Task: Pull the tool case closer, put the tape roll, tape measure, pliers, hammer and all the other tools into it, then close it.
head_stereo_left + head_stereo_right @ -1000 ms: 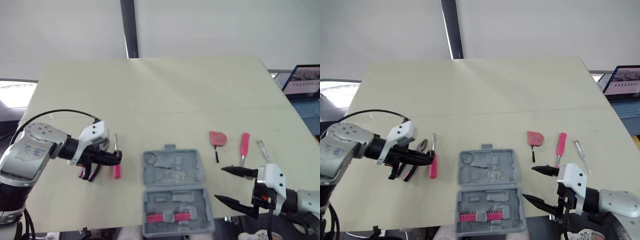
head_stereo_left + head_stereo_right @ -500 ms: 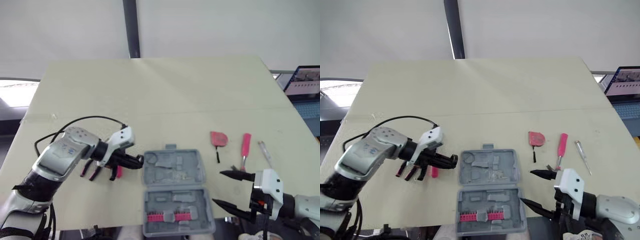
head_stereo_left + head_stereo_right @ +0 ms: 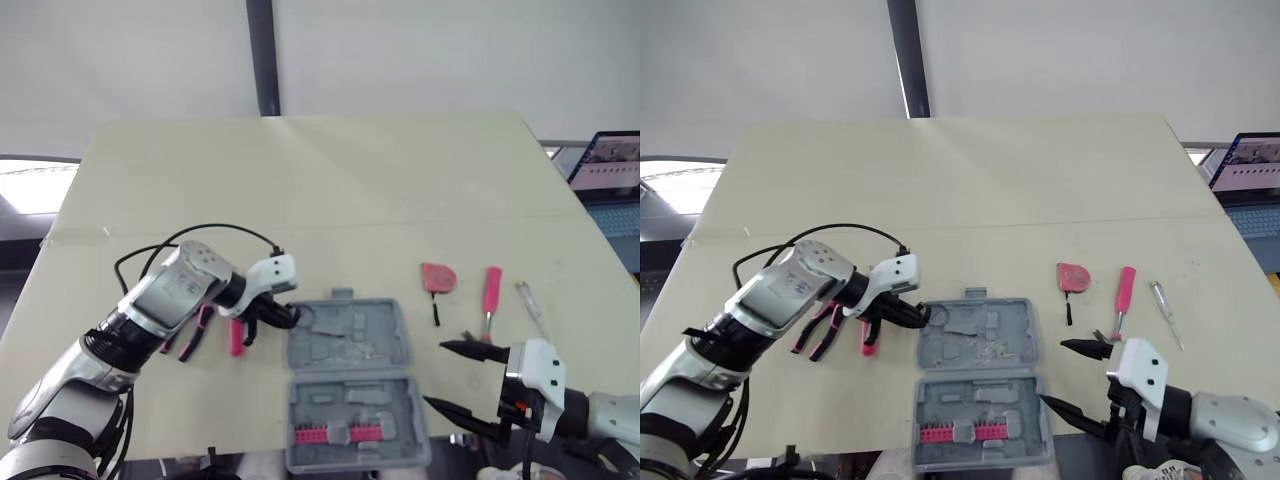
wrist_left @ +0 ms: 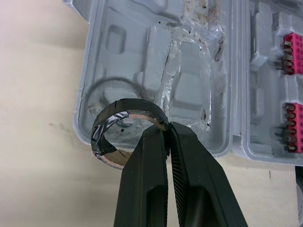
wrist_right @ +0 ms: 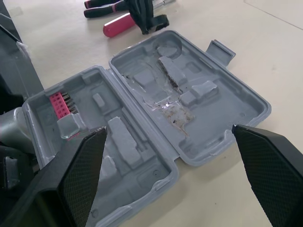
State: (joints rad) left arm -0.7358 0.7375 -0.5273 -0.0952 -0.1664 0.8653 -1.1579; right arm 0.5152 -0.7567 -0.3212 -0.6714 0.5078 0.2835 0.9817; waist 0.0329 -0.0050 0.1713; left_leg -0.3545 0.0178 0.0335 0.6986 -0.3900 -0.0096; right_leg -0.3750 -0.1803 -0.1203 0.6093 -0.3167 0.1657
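Item 1. Tool case (image 3: 348, 375): grey plastic, lying open and flat at the six o'clock edge of the table (image 3: 320, 180). The far half has empty moulded recesses. The near half holds a row of pink bits (image 3: 335, 433).

Item 2. Tape roll (image 4: 132, 105): a dark ring, pinched by its rim in the left gripper (image 4: 166, 130), whose black fingers are pressed together on the band. It hangs over the ten o'clock corner of the case's far half, partly above the round recess there and partly over bare table. Whether it touches the plastic cannot be told.

Item 3. Right gripper (image 3: 435, 374): fingers spread wide with nothing between them, at four o'clock of the case, just off its edge and pointing toward it.

Item 4. Pliers (image 3: 190, 340): pink-and-black handles, on the table at nine o'clock of the case, partly hidden under the left arm.

Item 5. Pink-handled screwdriver (image 3: 236, 340): lying between the pliers and the case, apart from the case wall.

Item 6. Tape measure (image 3: 436, 277): red, with a short black strap, on the table at two o'clock of the case.

Item 7. Pink-handled tool (image 3: 490, 290): near three o'clock of the tape measure, kind not clear.

Item 8. Clear-handled screwdriver (image 3: 530, 308): just beyond the pink-handled tool, further toward three o'clock.

Item 9. Laptop (image 3: 610, 160): open, off the table's three o'clock side.
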